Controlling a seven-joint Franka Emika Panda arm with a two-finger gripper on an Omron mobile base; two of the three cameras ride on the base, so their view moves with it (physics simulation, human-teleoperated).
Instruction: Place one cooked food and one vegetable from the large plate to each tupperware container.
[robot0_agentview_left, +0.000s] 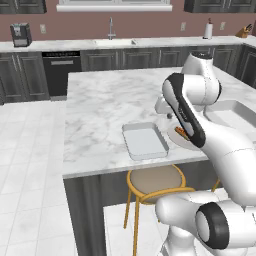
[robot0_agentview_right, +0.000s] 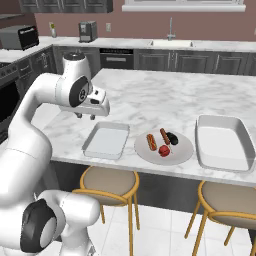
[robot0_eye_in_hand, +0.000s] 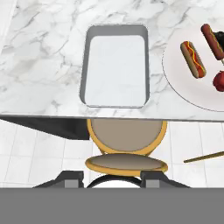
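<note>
1. round stool (robot0_eye_in_hand: 126, 148) with a tan seat and yellow-orange frame sits closest below the hand camera, tucked under the edge of the marble counter (robot0_eye_in_hand: 43, 65).
2. gripper (robot0_agentview_right: 86, 116) hangs above the counter at about eleven o'clock of the smaller tupperware container (robot0_agentview_right: 106, 140) in the right base view; its dark finger tips (robot0_eye_in_hand: 73, 179) stand a little apart with nothing between them.
3. smaller tupperware container has nothing in it and lies near the counter's front edge.
4. large plate (robot0_agentview_right: 182, 150) lies just at three o'clock of that tray in the right base view, between it and the larger tupperware container (robot0_agentview_right: 222, 142), which also holds nothing.
5. on the plate, the red vegetable (robot0_agentview_right: 164, 151) sits toward six o'clock, near the plate's front rim.
6. hot dog in a bun (robot0_agentview_right: 151, 142) lies at about ten o'clock of the vegetable; a bare sausage (robot0_agentview_right: 164, 135) lies at twelve o'clock of it, and a dark item (robot0_agentview_right: 172, 138) at about one o'clock.
7. in the left base view the arm covers most of the plate.
</note>
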